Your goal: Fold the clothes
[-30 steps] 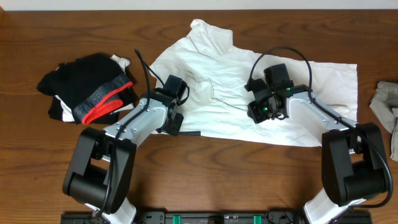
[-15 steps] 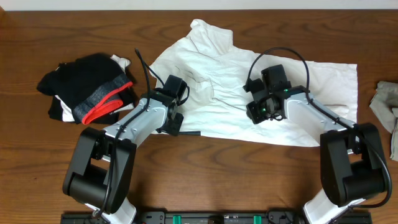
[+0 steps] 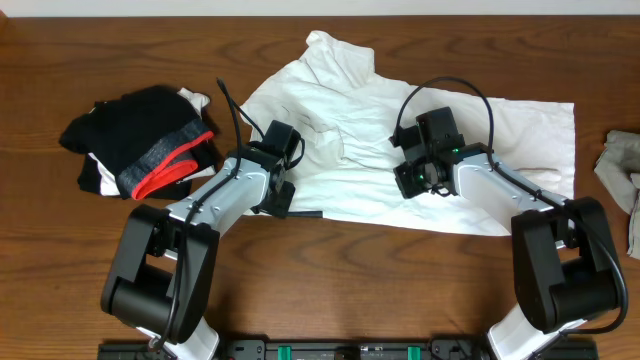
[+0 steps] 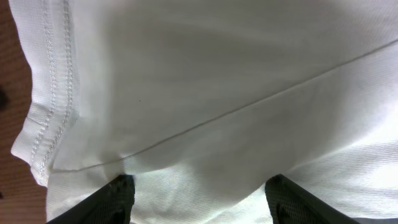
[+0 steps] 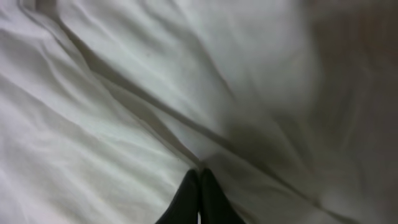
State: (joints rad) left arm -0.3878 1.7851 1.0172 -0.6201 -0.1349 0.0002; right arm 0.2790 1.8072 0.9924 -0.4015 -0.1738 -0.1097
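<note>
The left gripper (image 4: 200, 190) stands released, the T-shirt (image 4: 205, 93) lying between its fingers, ready for a pinch; the right gripper (image 5: 199, 183) is clenched, a crease apparently nipped at its tips to lift a fold.

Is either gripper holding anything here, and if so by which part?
The right gripper seems shut on a crease of the white T-shirt near its middle. The left gripper stands open over the shirt's hemmed edge, holding nothing.

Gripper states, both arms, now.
Left gripper: open over the T-shirt.
Right gripper: shut at a T-shirt crease; whether it pinches cloth cannot be told.
</note>
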